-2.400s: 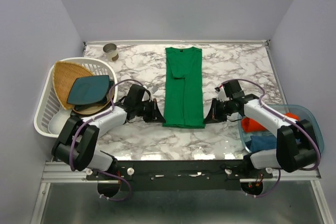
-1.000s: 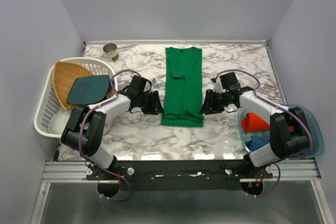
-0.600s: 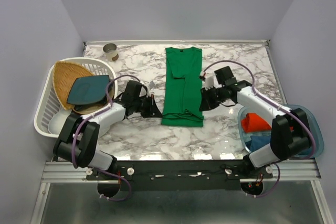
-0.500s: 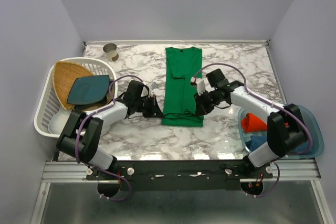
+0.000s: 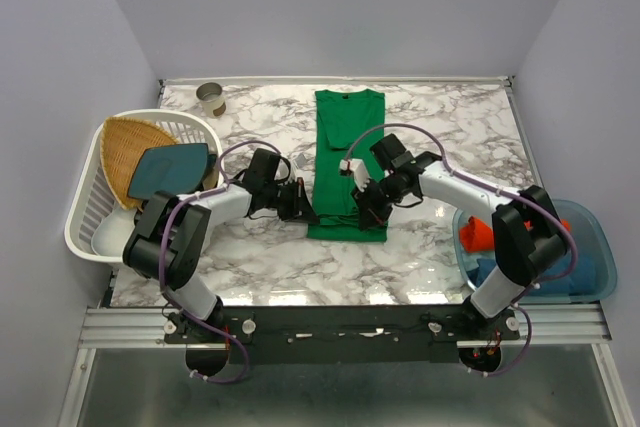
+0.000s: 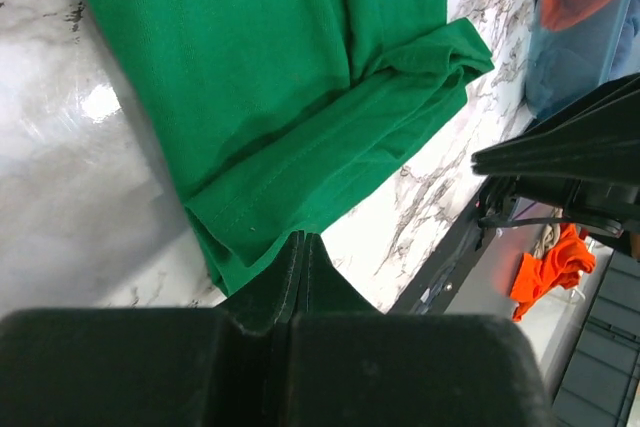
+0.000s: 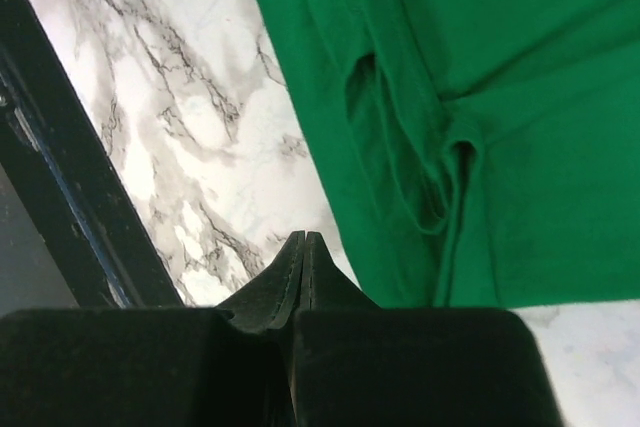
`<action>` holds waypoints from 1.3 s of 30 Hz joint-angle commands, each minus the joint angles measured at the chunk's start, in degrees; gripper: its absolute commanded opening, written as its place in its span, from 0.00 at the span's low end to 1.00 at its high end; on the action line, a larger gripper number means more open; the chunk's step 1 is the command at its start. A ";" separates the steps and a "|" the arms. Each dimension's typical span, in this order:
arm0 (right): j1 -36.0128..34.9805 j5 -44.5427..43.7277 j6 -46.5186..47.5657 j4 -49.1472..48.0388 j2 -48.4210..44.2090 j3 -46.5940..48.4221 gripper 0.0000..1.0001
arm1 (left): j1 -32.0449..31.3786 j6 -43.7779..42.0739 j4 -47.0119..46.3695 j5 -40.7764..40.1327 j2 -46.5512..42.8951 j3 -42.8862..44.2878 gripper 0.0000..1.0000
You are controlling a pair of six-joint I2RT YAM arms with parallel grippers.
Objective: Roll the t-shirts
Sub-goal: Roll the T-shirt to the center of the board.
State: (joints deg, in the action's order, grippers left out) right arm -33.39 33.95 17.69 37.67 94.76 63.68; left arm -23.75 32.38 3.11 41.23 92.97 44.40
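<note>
Two robot arms meet over a green t-shirt (image 5: 347,152) laid out as a long, narrow strip down the middle of a marble table (image 5: 450,132). The collar points to the far edge. The near end is turned back on itself in a low, rumpled fold.

The left gripper (image 5: 309,214) lies low on the table at the left corner of that fold. The right gripper (image 5: 366,210) reaches in from the other side and sits over the fold's right part. The folded end lies between the two grippers.

The left wrist view shows the left arm's fingers (image 6: 296,265) pressed flat together, their tip touching the hemmed edge of the green cloth. The right wrist view shows the same on the other side: the fingers (image 7: 312,269) are closed with no gap, their tip at the border where cloth meets marble. Neither view shows whether any fabric is pinched between the tips.

An orange-red t-shirt (image 5: 476,237) and a blue t-shirt (image 5: 590,275) sit bundled in a blue bin (image 5: 598,222) at the table's near right, well apart from the green one.

On the left, a white basket (image 5: 84,217) holds a wicker tray (image 5: 120,145) with a teal plate (image 5: 166,170) lying partly over it. A cup (image 5: 210,98) stands at the far left corner.
</note>
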 commanded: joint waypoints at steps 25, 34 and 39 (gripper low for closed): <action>-1.42 -19.88 2.26 -4.00 12.65 16.56 0.01 | 0.37 -6.88 9.36 -6.16 -12.98 0.77 0.15; 1.22 -11.73 6.56 -4.01 2.11 9.92 0.12 | -2.17 -27.52 14.37 -3.71 -14.39 4.02 0.45; 0.61 -12.94 12.35 -13.81 -13.68 -6.69 0.41 | -9.55 -47.11 11.93 -8.35 -20.62 1.75 0.59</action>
State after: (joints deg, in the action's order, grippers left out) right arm -31.83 19.81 23.83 31.03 92.60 69.08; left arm -27.66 5.45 16.45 35.99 78.72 47.03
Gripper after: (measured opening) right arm 0.303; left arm 0.539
